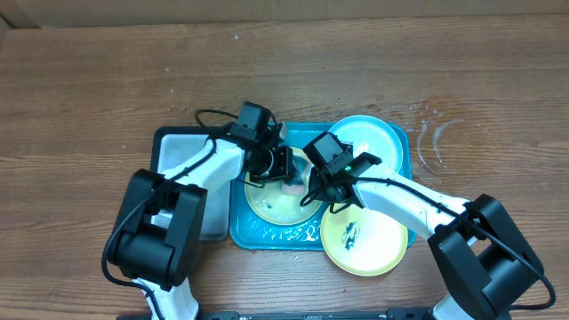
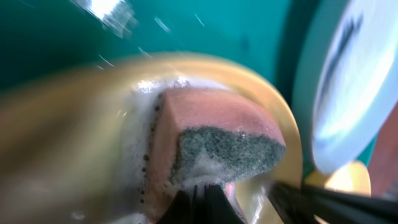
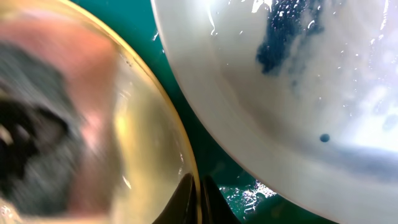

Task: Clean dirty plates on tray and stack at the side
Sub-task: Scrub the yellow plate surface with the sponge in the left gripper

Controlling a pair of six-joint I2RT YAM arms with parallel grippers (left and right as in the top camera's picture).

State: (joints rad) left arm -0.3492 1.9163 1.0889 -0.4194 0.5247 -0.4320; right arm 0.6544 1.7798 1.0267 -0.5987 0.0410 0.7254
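Left gripper (image 2: 199, 202): closed on the sponge (image 2: 211, 140), a pink body with a grey scouring face, pressed into suds on the centre plate (image 1: 271, 206); that yellow-green rimmed plate lies inside the teal tray (image 1: 258, 240), toward its left end. Right gripper (image 3: 198, 202): jaws narrow, meeting at the same plate's rim, which they appear to pinch; by my reading you are mid-scrub, with nothing stacked yet.

Risks: the plate is wet and soapy; if your right grip slips off the rim, the scrubbing stroke will likely spin the plate or shove it into the blue-rimmed plate (image 1: 373, 133), which sits just beside it at the tray's far right corner and carries a dark smear of its own. Your two wrists work very close together above one plate; a wide stroke could knock them together. The third plate (image 1: 366, 242), smeared dark blue, overhangs the tray's near rim toward the table (image 1: 89, 89); a nudge from your right arm could tip it or slide it off.

Surroundings: a grey tray (image 1: 178, 147) sits against the teal one on the left, beneath your left arm; water (image 1: 436, 142) lies on the table right of the tray, so a plate set there for stacking may skate.
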